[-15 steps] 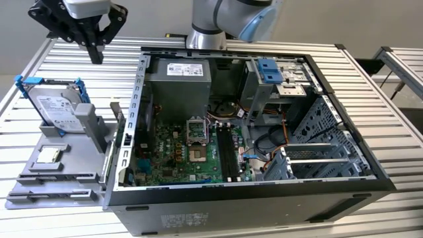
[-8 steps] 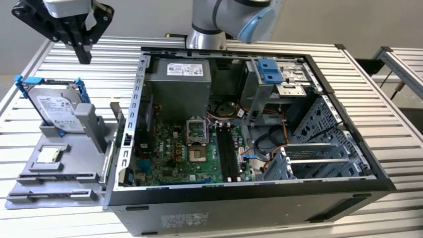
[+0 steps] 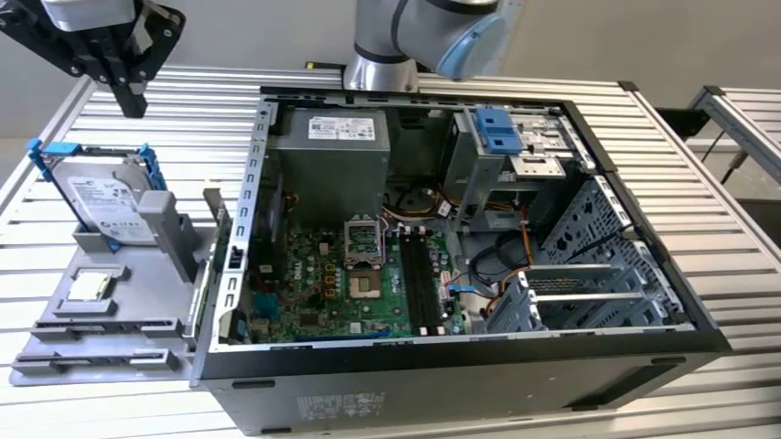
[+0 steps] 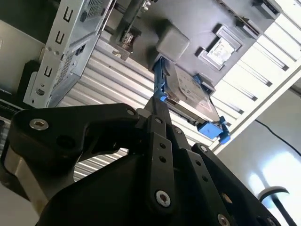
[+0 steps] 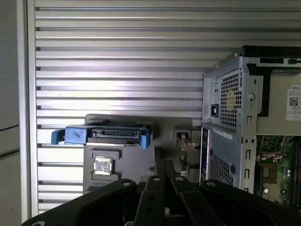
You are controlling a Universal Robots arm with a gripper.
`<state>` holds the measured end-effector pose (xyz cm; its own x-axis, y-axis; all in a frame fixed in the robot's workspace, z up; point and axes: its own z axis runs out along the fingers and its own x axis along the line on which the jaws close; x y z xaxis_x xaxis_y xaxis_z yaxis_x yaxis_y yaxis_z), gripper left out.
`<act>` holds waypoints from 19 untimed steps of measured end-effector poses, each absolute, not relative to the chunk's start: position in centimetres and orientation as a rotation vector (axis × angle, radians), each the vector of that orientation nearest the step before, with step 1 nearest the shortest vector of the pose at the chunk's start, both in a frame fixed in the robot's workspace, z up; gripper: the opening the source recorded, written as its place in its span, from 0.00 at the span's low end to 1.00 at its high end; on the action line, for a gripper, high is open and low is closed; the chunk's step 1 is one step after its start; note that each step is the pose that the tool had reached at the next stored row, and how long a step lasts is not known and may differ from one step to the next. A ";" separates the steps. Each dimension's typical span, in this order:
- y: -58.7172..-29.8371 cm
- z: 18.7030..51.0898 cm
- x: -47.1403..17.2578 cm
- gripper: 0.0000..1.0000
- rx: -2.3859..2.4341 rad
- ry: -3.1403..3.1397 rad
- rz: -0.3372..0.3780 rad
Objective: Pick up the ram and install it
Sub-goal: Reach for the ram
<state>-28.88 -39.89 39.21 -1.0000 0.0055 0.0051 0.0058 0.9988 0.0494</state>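
Note:
My gripper (image 3: 132,102) hangs high over the slatted table at the exterior view's far left, beyond the grey holder (image 3: 141,306). Its black fingers (image 4: 159,104) are pressed together with nothing between them. In the first wrist view the gripper (image 5: 162,165) points down toward the holder. The ram is hidden from me; I cannot tell whether a stick sits in the motherboard's black slots (image 3: 422,279). The open computer case (image 3: 488,346) lies on its side in the middle, with the green motherboard (image 3: 324,293) exposed.
A silver hard drive in a blue frame (image 3: 110,206) stands upright in the holder, also seen in both wrist views (image 4: 188,99) (image 5: 106,133). A small square silver chip (image 3: 93,286) lies in front of it. The arm's base (image 3: 380,55) rises behind the case.

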 end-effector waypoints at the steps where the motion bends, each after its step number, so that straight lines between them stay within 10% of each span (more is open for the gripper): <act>1: -39.9 39.2 -29.1 0.00 -0.009 -3.135 -0.078; 19: -39.9 39.2 -34.0 0.00 -0.010 -3.105 -0.077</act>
<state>-34.00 -39.89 39.21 -0.9994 0.0055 0.0354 0.0073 0.9988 0.0492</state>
